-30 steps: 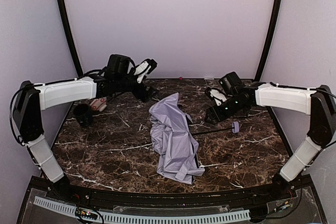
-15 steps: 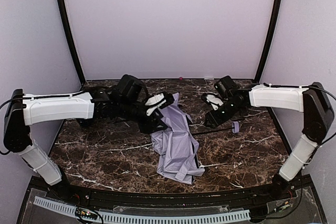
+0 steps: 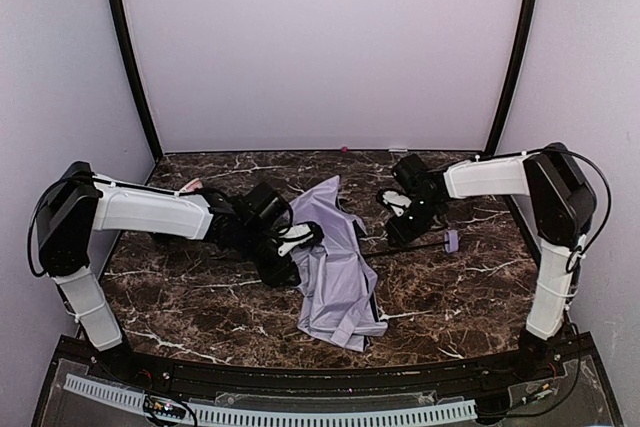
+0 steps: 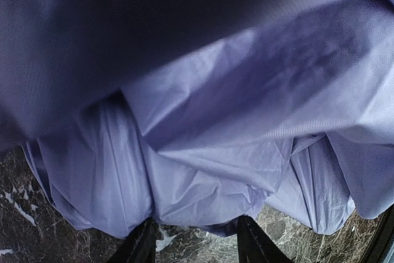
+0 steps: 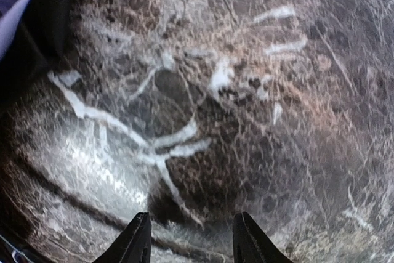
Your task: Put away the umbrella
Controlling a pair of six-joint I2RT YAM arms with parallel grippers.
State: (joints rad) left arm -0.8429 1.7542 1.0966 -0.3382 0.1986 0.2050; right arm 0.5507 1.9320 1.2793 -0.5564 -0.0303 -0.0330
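The umbrella [image 3: 332, 259] lies collapsed mid-table, a rumpled pale lavender canopy with black showing along its right edge. Its thin black shaft [image 3: 405, 246] runs right to a small lavender knob handle [image 3: 449, 241]. My left gripper [image 3: 303, 240] is low at the canopy's left edge. In the left wrist view the fabric [image 4: 203, 152] fills the frame, its hem touching my parted fingertips [image 4: 140, 246]. My right gripper [image 3: 400, 229] hovers just over the shaft, open [image 5: 192, 241] above bare marble. A blurred thin dark line crosses by its tips, and I cannot tell whether it is the shaft.
The dark marble table [image 3: 470, 297] is walled by lavender panels with black corner posts [image 3: 130, 57]. A small pinkish object [image 3: 190, 186] peeks out behind my left arm. A tiny red dot [image 3: 344, 149] sits at the back edge.
My left arm swung from the back left down to the canopy's left edge, its jaws narrowing. My right gripper drew in slightly over the shaft, and its jaws narrowed too.
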